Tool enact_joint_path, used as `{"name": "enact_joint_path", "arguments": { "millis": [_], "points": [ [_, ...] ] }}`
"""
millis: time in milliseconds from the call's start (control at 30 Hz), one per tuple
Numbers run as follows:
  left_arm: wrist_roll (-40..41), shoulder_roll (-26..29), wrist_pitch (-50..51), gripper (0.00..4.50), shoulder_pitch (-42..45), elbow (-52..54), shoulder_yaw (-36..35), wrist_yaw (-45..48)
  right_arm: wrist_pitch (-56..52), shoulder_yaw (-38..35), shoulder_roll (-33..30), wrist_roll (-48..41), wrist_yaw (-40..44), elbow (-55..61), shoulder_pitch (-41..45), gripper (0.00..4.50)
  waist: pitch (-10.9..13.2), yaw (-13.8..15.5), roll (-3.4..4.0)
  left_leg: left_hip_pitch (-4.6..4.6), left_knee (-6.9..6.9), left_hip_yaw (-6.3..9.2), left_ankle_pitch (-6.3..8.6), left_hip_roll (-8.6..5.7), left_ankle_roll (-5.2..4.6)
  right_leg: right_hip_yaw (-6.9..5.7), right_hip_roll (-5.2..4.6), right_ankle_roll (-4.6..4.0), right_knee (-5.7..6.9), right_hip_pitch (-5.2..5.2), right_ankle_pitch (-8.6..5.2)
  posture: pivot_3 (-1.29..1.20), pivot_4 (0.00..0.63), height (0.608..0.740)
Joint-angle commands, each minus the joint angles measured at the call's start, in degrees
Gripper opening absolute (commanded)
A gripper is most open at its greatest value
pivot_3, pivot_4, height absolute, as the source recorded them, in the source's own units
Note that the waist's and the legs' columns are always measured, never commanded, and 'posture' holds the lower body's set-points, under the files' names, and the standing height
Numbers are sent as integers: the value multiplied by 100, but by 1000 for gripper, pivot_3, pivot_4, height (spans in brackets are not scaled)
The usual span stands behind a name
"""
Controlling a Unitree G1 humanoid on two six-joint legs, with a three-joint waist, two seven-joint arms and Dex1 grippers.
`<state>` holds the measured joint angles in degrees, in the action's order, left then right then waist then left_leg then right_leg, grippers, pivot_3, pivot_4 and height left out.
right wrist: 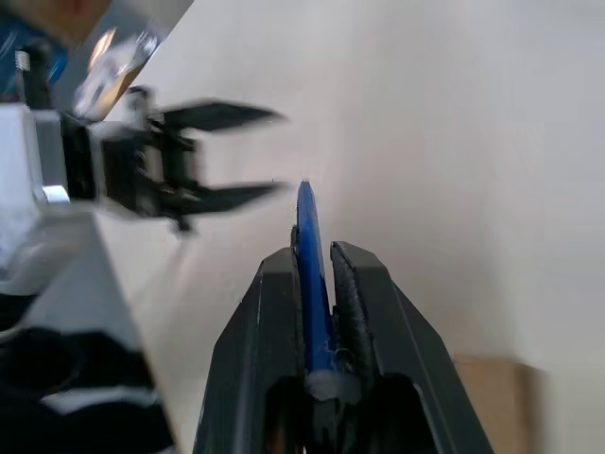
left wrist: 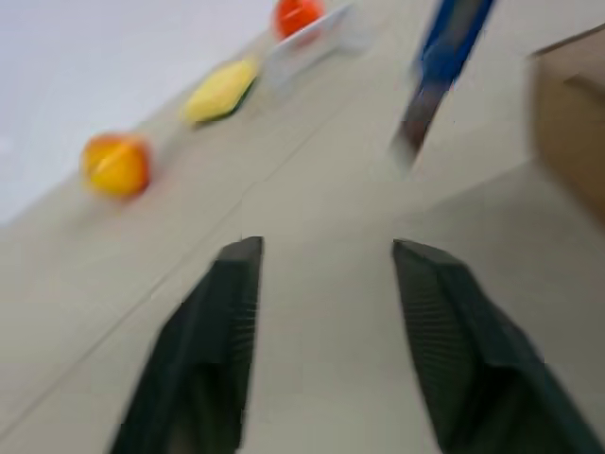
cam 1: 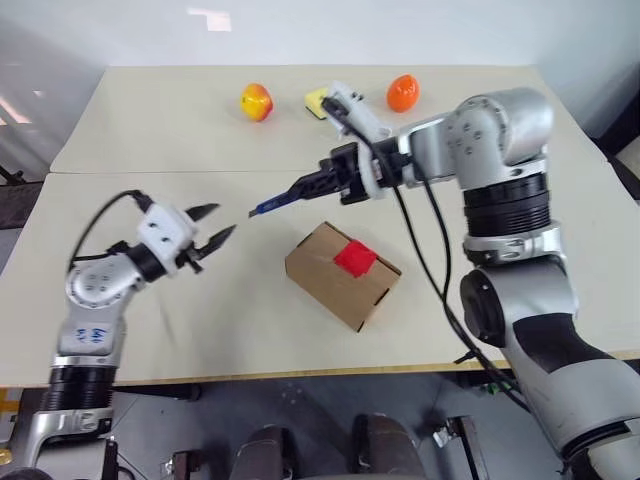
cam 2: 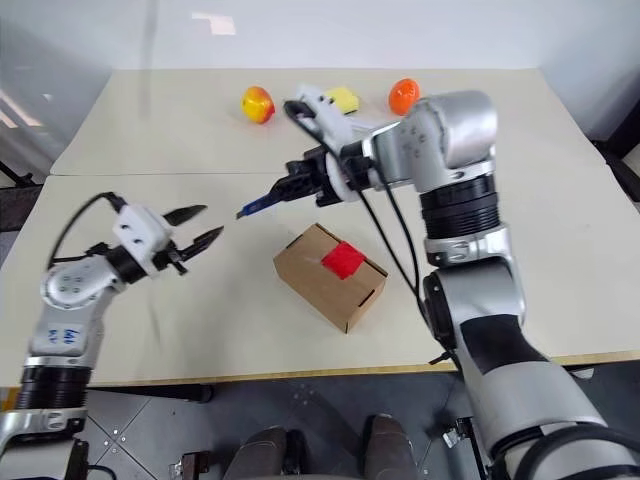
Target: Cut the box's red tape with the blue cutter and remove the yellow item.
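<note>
The box [cam 1: 330, 280], brown cardboard with a square of red tape [cam 1: 354, 257] on top, lies closed in the middle of the table. My right gripper [cam 1: 303, 189] hovers above and just beyond it, shut on the blue cutter [cam 1: 272, 205], whose tip points toward my left gripper [cam 1: 224, 220]. That left gripper is open and empty, a short gap from the cutter's tip, off the box's left side. In the right wrist view the cutter [right wrist: 310, 246] sits between the fingers. The yellow item is in view.
Along the table's far side lie a red-yellow apple [cam 1: 256, 101], a yellow sponge [cam 1: 316, 99] and an orange round object [cam 1: 402, 92]. A seam between two tabletops [cam 1: 200, 172] runs across behind the grippers.
</note>
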<state>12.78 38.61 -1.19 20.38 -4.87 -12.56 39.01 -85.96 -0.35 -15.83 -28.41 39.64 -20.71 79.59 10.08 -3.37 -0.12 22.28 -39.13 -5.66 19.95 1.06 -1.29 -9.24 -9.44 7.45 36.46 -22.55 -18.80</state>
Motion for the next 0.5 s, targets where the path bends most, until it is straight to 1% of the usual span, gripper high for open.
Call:
{"name": "enact_joint_path", "arguments": {
  "millis": [33, 100, 133, 167, 233, 333, 400, 500],
  "points": [
    [568, 304, 525, 3511, -234, 341, -684, 95, 153, -184, -131, -147, -14, 314, 45, 163, 0, -18, 0, -1, 1, 0, 0, 0, 0, 0, 0, 0, 1, 0, 0, 0, 150, 740],
    [875, 369, 850, 4115, -532, 570, -862, 259, 147, -244, -181, -179, -35, 392, 17, 163, 0, -13, 0, -1, 2, 2, -1, 1, 1, -1, 0, 0, 2, -1, 0, 0, 150, 740],
    [1132, 368, 1148, 4406, -831, 860, -921, 375, 131, -284, -240, -213, -35, 460, -9, 163, 0, -14, 0, -1, 2, 3, -1, 0, 1, 1, 0, 0, 4, -1, 0, 0, 150, 740],
    [1384, 359, 1459, 4500, -1130, 1182, -933, 487, 119, -316, -300, -247, -35, 533, -40, 163, 0, -5, 0, -1, 2, 7, -1, -2, 1, 6, -1, 0, 5, 0, 0, 0, 150, 740],
    [1955, 311, 2125, 4500, -1609, 1855, -853, 637, 117, -368, -412, -306, -31, 670, -104, 163, 0, 1, 0, 0, 2, 15, 0, -7, 1, 14, -4, 1, 7, 1, 0, 0, 150, 740],
    [2352, 215, 2685, 4500, -1796, 2479, -562, 630, 86, -500, -525, -419, -25, 843, -145, 163, 2, 107, -2, 6, -4, 36, 0, -14, 0, 23, -4, 2, 9, 6, 1, 0, 150, 740],
    [2422, 40, 2836, 4500, -1665, 2732, -317, 482, 30, -586, -636, -513, -8, 1013, -176, 163, 1, 163, -3, 7, -8, 33, -3, -14, 0, 22, -4, 2, 8, 8, 1, 0, 150, 740],
    [2550, -306, 3187, 4500, -1226, 3126, 293, 248, -65, -660, -951, -692, 47, 1498, -364, 163, 0, 231, -6, 7, -17, 39, -7, -20, -4, 30, -4, 2, 7, 20, 1, 0, 150, 740]
  ]
}}
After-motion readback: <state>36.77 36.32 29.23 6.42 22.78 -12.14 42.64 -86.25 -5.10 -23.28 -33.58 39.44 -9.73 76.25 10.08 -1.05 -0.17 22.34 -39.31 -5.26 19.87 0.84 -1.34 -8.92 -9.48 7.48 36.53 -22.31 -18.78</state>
